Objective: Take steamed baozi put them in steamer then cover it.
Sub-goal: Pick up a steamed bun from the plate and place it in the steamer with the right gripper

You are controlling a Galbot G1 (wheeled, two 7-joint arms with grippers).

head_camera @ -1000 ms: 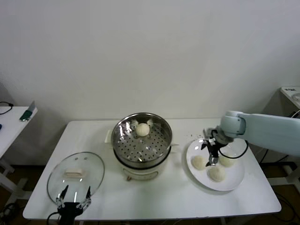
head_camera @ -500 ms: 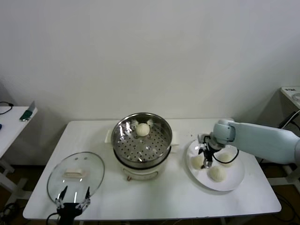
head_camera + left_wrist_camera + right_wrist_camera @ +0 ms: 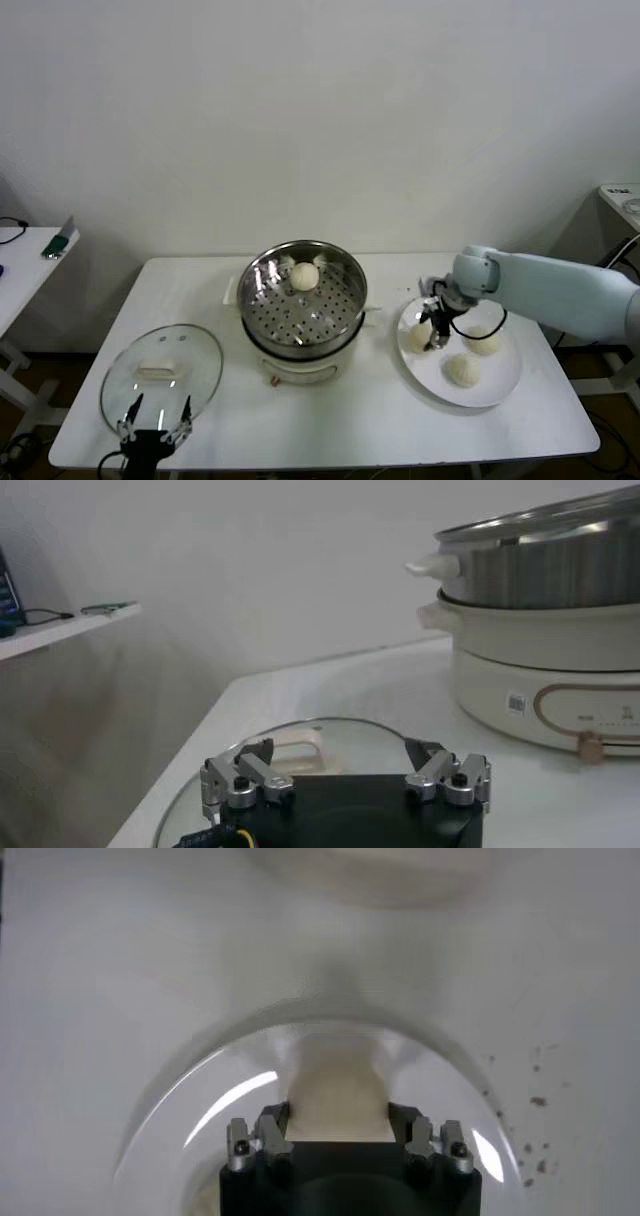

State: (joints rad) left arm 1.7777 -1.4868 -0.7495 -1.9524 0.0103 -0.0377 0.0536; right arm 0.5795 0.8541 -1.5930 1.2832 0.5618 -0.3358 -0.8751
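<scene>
The white table (image 3: 330, 415) spreads in front of me and carries everything. Largest on it is the steamer (image 3: 304, 312), standing at the middle with its perforated tray uncovered; one steamed baozi (image 3: 305, 276) lies on that tray at the far side. To my left, near the front edge, the cover (image 3: 161, 374) lies flat on the table, well apart from the steamer, handle up. To my right sits the white plate (image 3: 490, 392), just beside the steamer's base. Two baozi rest free on it, one (image 3: 484, 341) toward the far right, one (image 3: 462, 370) nearer to me.

My right gripper (image 3: 433, 335) hangs over the plate's left part, fingers pointing down and clamped around a third bun (image 3: 340, 1093); in the right wrist view the dough fills the gap between both fingers, pinched from either side, with the plate's rim curving beneath it.

My left gripper (image 3: 157, 420) waits at the table's front edge, just over the near rim of the cover, its fingers spread wide and holding nothing
</scene>
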